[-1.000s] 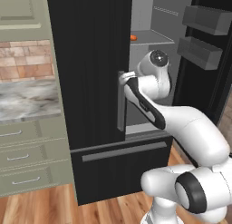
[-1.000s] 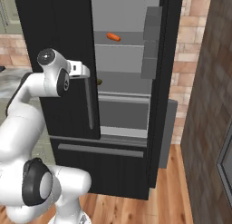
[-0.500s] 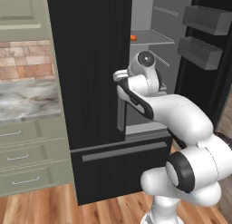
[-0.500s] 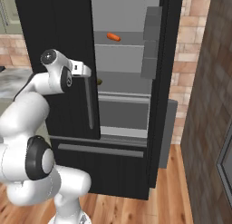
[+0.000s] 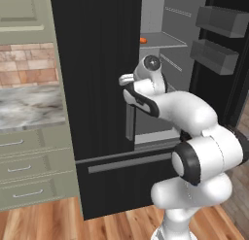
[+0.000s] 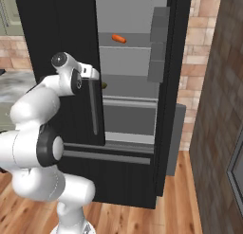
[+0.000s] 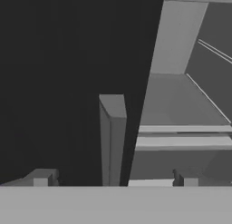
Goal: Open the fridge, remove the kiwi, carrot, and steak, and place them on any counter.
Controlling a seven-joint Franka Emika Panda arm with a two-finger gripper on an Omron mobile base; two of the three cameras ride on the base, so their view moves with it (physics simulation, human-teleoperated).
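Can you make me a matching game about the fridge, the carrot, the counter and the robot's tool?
Things:
1. carrot
2. fridge
3. counter
4. tool

Descriptions:
A. grey-white marbled stone
B. open, near the grey bar handle
C. orange, on an upper shelf
D. black, right door swung open

Pairs: 1-C, 2-D, 3-A, 4-B

Brick wall (image 6: 190, 43) right of the appliance; brick backsplash (image 5: 26, 64) under pale green upper cabinets (image 5: 24, 13); wooden floor (image 6: 190, 200) below; dark-framed panel (image 6: 236, 166) at far right.
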